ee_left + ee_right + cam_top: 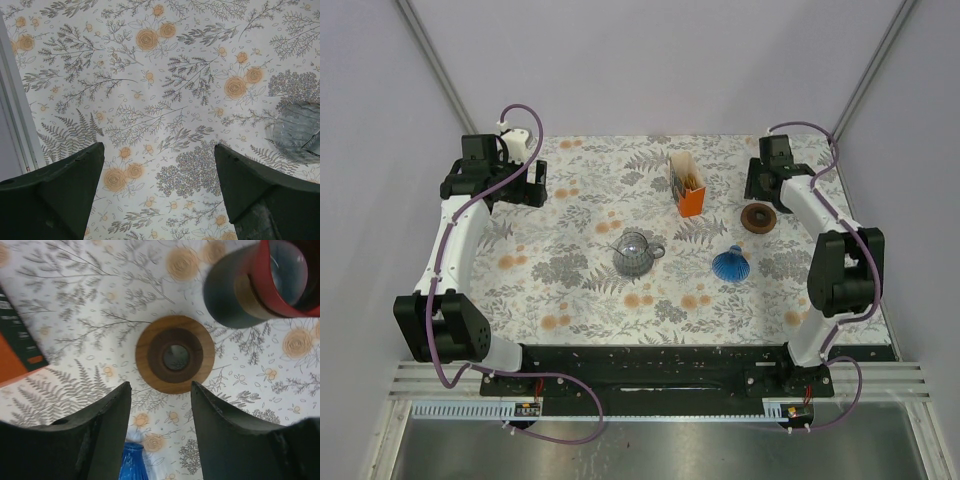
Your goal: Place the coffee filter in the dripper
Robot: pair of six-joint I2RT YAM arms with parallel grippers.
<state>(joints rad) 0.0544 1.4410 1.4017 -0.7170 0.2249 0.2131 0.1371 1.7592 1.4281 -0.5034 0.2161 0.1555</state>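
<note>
The blue ribbed dripper (731, 263) stands upside down, wide end down, on the flowered cloth right of centre. Its tip shows between my right jaws in the right wrist view (132, 463). An orange and white box of coffee filters (688, 186) stands upright at the back centre, and its corner shows in the right wrist view (15, 357). My left gripper (534, 186) is open and empty at the back left, over bare cloth (159, 146). My right gripper (761, 190) is open and empty at the back right, just behind a wooden ring (175, 354).
A clear glass carafe (636, 252) stands at the centre and shows at the right edge of the left wrist view (299, 131). The wooden ring (758, 217) lies right of the filter box. A grey and red cylindrical part (252, 282) shows at the upper right of the right wrist view.
</note>
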